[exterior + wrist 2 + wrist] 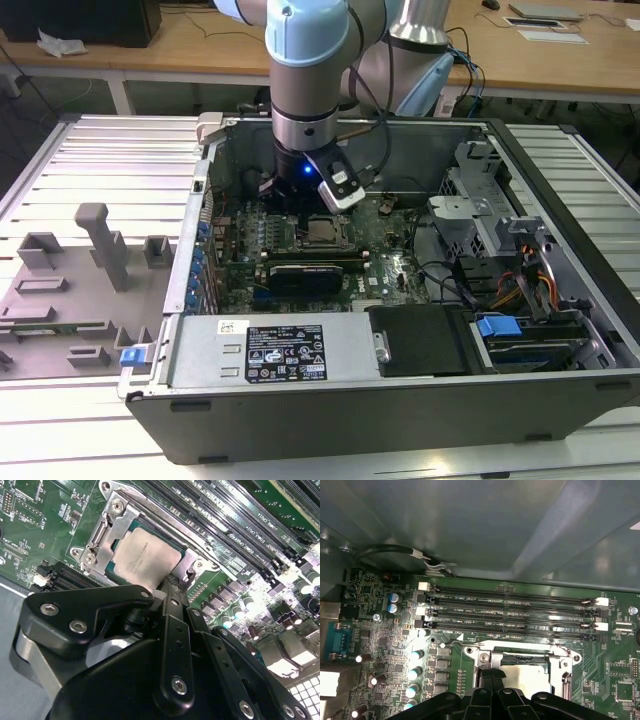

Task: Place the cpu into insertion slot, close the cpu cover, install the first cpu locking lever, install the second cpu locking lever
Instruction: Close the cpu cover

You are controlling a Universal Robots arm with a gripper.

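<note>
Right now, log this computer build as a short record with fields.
setting: open computer case on a slatted table
chip: lying flat in the socket
cover: down around the chip
levers: cannot tell whether latched
arm: hangs over the socket inside the case
jaws: shut, tips at the socket's corner
memory slots: empty, beside the socket

Tight around insertion slot (535,657): memory slots (515,612) just beside, case wall (470,525) beyond; expansion card (305,272) near.
</note>
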